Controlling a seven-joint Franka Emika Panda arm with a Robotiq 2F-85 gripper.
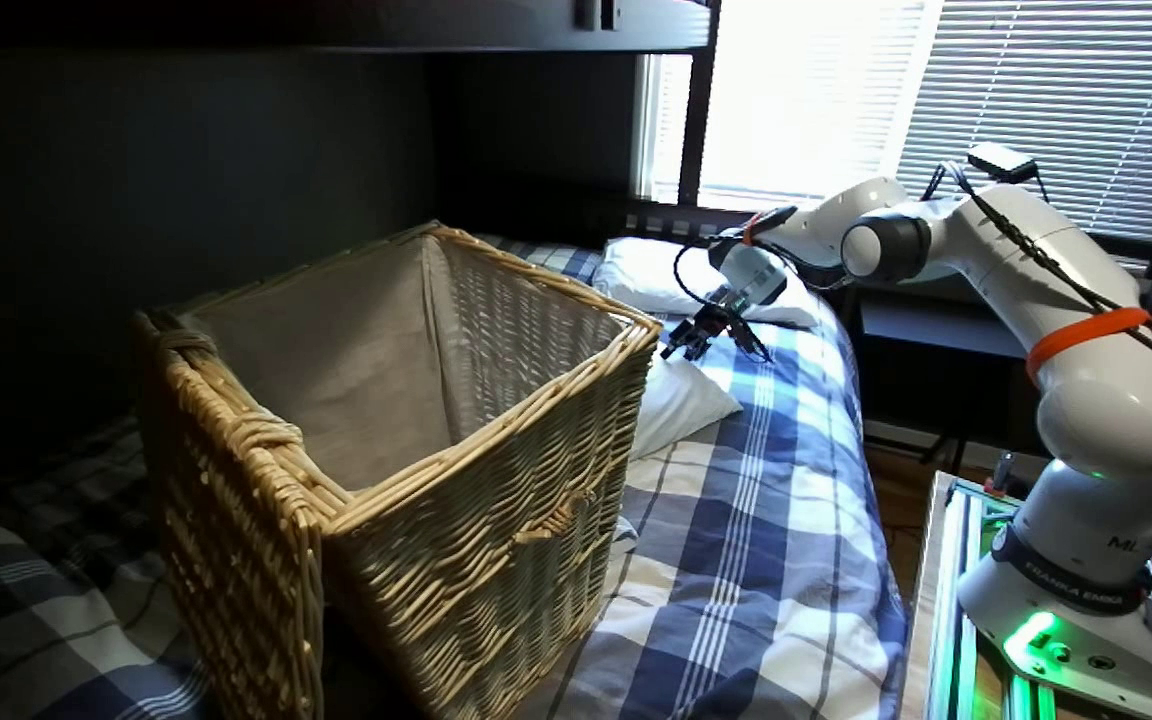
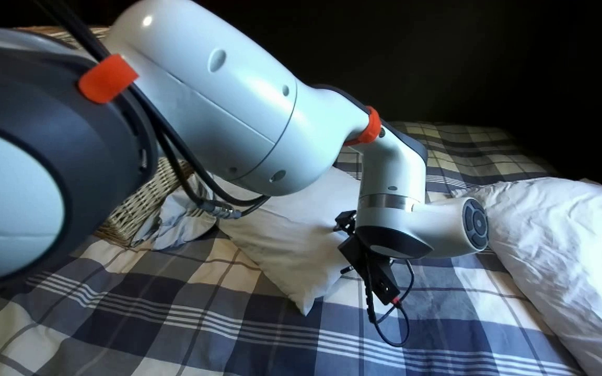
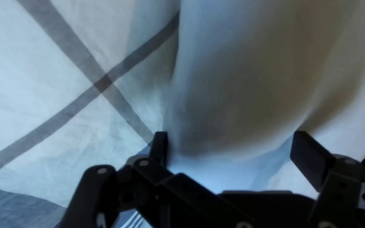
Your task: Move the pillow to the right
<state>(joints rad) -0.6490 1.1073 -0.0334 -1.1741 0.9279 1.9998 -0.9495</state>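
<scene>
In an exterior view the pillow (image 2: 290, 250) is lying on the blanket (image 2: 363, 360), left of a second pillow (image 2: 557, 250), one corner pointing to the near side, its two edges running back far left and far right. In an exterior view the basket (image 1: 476, 560) is standing near left, and the pillow is showing past its right edge, a corner pointing right. Long axis: cannot tell, too much of the outline is being covered. Gripper (image 3: 230, 136) is hanging tilted close by the pillow, fingers (image 3: 312, 161) standing wide apart, pillow fabric showing across the gap between them in the wrist view. The finger at left is sitting right at the pillow's edge, the one at right is overlapping the fabric; cannot tell if either is touching. Arm (image 2: 217, 89) is crossing in front of the pillow's far left part, and the basket, where standing near, is hiding the left part. A cloth (image 2: 181, 220) is bunching between basket and pillow; cannot tell if it belongs to the basket. In both exterior views the fingers are looking small and dark, hard to make out. In the wrist view the pillow is blurring and running off the top and right.
</scene>
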